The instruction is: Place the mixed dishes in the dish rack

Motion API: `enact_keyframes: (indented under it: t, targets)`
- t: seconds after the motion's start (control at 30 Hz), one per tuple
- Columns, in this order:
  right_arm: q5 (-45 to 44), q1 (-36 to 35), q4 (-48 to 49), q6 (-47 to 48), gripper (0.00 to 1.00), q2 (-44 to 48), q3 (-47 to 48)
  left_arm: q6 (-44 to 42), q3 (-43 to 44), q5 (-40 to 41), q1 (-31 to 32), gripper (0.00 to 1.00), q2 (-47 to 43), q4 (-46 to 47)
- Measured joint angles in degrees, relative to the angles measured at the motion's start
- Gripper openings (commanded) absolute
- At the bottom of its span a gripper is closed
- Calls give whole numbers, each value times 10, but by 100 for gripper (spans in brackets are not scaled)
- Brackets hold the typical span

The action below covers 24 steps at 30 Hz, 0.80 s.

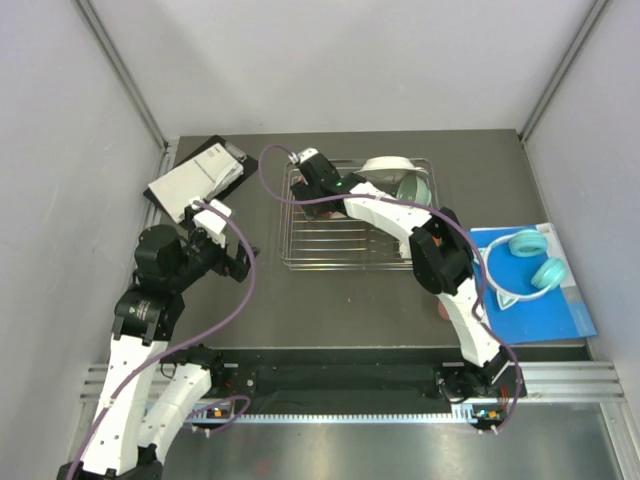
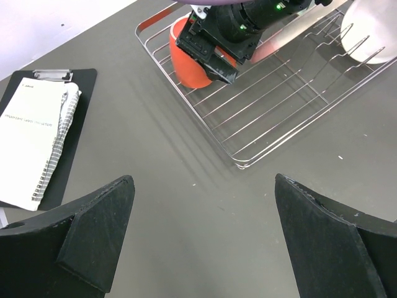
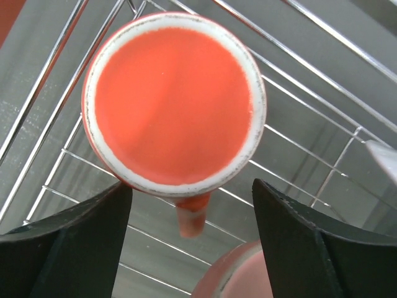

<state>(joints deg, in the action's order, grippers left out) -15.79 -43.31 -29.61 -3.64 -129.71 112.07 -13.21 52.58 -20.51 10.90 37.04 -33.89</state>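
The orange handled mug (image 3: 173,102) stands upside down in the far left corner of the dish rack (image 1: 340,250), also seen as the orange mug (image 2: 189,65) in the left wrist view. My right gripper (image 3: 192,185) hovers right above it, open, with the mug's handle (image 3: 191,217) in the gap and touching neither finger. The salmon-pink plate stands on edge just beside the mug. A white plate (image 1: 385,165) and the mint green bowl (image 1: 415,188) stand at the rack's far right. My left gripper (image 2: 203,180) is open and empty over bare table, left of the rack.
A black clipboard with a spiral booklet (image 1: 195,180) lies at the far left. Turquoise headphones (image 1: 530,262) rest on a blue mat (image 1: 545,305) at the right. Grey walls close in on both sides of the table.
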Motion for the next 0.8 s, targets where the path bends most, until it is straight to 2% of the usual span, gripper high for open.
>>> enact_keyframes:
  t: [0.17, 0.23, 0.43, 0.6, 0.67, 0.8]
  targets:
    - [-2, 0, -2, 0, 86, 17, -3, 0, 0, -5, 0, 99, 1, 1]
    - [-2, -1, -7, -1, 99, 35, -3, -2, 0, -14, 0, 99, 2, 1]
    - [-2, -10, -21, -9, 100, 155, -18, -9, 12, -86, 0, 90, 37, 0]
    - [-9, -19, -12, -27, 100, 348, -72, -5, 48, -161, 9, 85, 125, 9]
    - [-19, -20, 2, -40, 100, 447, -116, -4, 56, -155, 48, 84, 162, 14]
    - [-63, -19, 71, -66, 100, 658, -249, -16, 93, -111, 202, 82, 247, 14]
